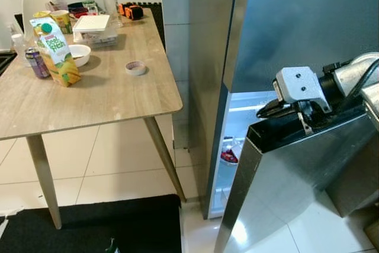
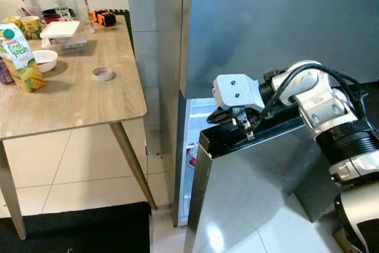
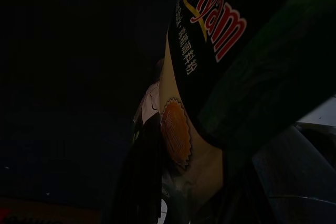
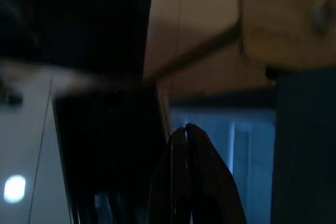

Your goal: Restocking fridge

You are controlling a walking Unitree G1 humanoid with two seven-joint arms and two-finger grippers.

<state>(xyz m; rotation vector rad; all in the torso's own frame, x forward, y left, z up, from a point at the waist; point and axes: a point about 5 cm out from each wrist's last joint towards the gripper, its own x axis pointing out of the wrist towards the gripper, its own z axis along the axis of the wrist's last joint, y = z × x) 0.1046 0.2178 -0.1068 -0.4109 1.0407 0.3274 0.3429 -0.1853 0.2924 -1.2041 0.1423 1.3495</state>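
At the fridge: right gripper (image 2: pixel 220 115) pinched closed atop the ajar lower door (image 2: pixel 254 188).
Left gripper (image 3: pixel 157 182) clutches a dark Ayam packet (image 3: pixel 220 51); table (image 1: pixel 106 96) alongside carries juice carton (image 1: pixel 56 48).

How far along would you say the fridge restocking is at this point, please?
Early. Done: the lower fridge door stands partly open, its interior lit. In hand: the right gripper is hooked over that door's top edge, while the left gripper holds an Ayam-branded package. Left: the juice carton and can sit on the table.

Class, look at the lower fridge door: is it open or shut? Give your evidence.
Open. The lower fridge door swings outward, showing the lit interior; the right gripper rests at its top edge.
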